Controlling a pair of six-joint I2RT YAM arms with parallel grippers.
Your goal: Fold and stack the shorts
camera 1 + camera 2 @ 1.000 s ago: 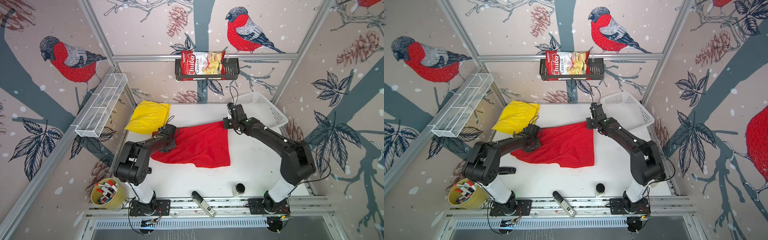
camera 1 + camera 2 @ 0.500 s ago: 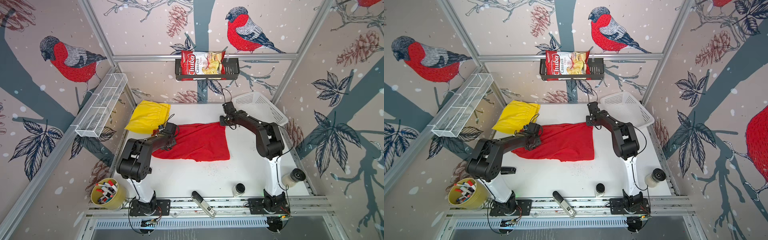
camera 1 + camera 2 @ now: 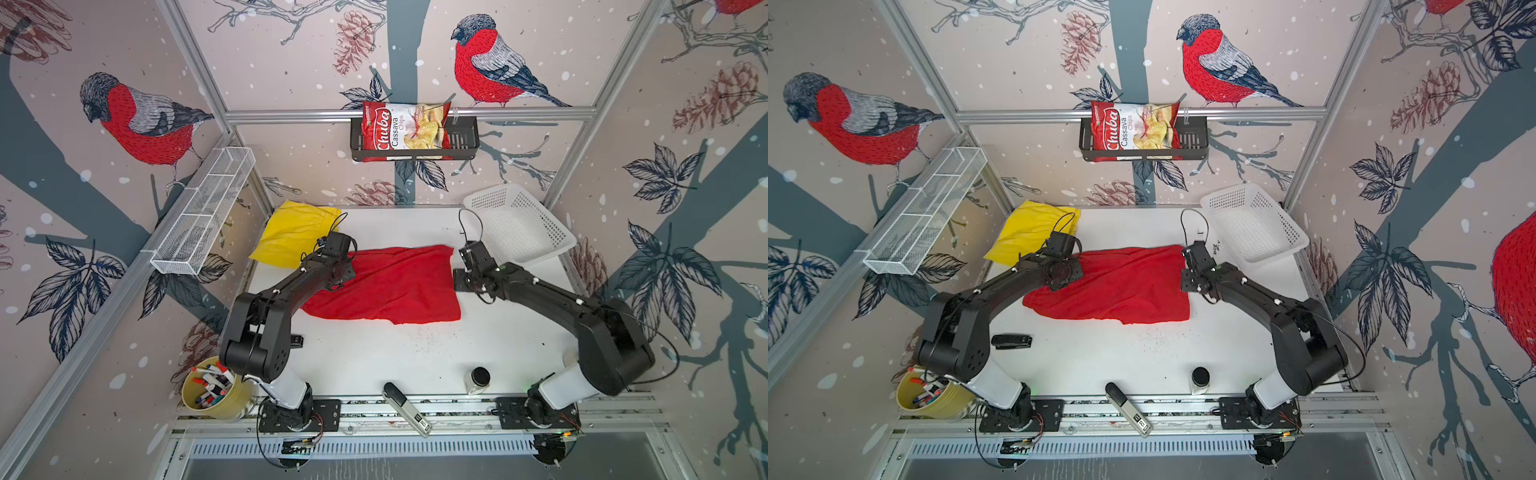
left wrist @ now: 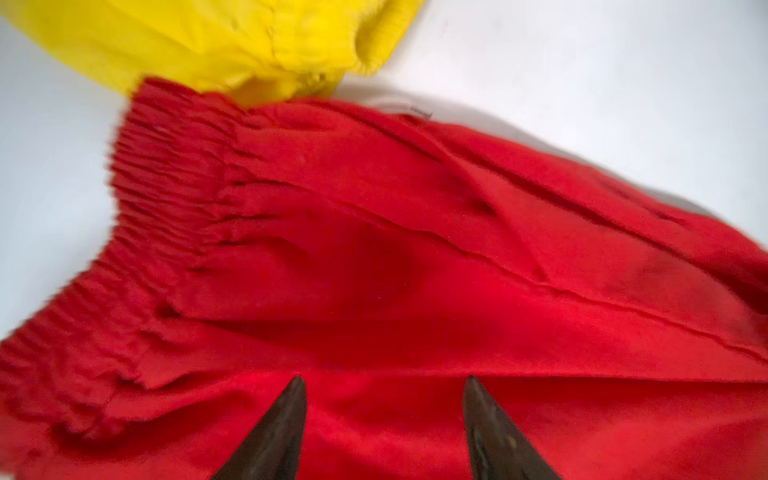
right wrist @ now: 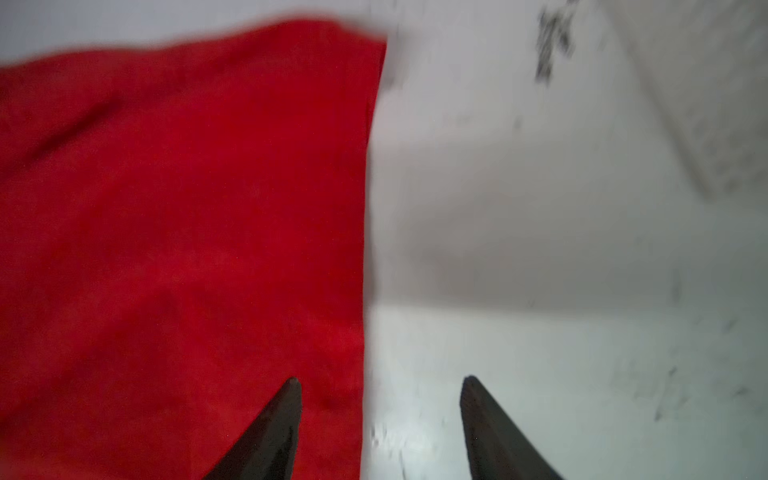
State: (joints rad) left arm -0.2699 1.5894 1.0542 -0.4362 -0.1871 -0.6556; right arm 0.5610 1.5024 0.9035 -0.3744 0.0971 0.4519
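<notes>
The red shorts [image 3: 386,286] lie mid-frame in both top views, folded once into a long band. The yellow shorts [image 3: 291,237] sit just up and left of them, touching at a corner. A cross fold and the stacking look still to do. The left gripper [image 4: 384,379] and right gripper [image 5: 380,379] stand open and empty. A second ago the right gripper pinched the red's upper right corner; it now sits lower along the right edge.
</notes>
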